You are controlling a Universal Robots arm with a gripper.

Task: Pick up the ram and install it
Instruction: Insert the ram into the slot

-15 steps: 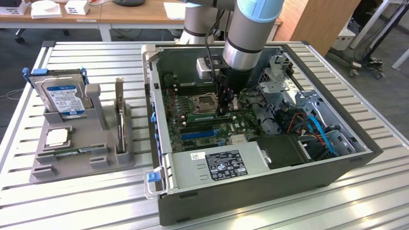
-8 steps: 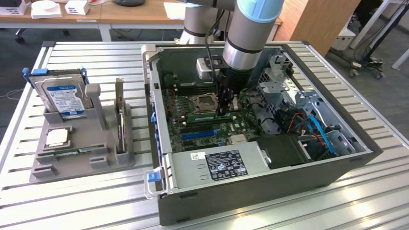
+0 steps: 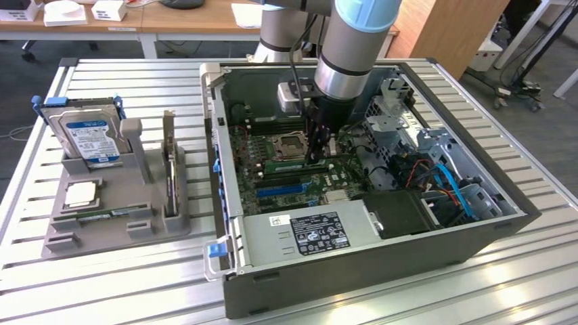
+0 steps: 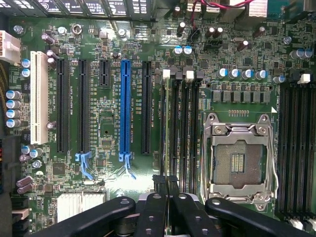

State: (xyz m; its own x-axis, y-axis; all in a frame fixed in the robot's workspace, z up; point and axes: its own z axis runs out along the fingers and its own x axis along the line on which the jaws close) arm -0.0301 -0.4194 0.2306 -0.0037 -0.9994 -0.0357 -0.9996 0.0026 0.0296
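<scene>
Jaws of the gripper (image 3: pixel 316 157) were seen pressed nearly together, pinching the top edge of the ram (image 3: pixel 284 164). The ram was found standing upright on the green motherboard (image 4: pixel 106 148), just beside the square metal processor socket (image 4: pixel 237 158), inside the open grey computer case (image 3: pixel 361 271). Ram was noted as long, thin, flat, green.

An open computer case (image 3: pixel 361 277) sits on the slatted metal table (image 3: pixel 91 288), its green motherboard (image 4: pixel 106 133) showing a long blue slot (image 4: pixel 125 106). Beside it, a grey rack (image 3: pixel 118 227) holds a silver hard drive (image 3: pixel 88 139).
</scene>
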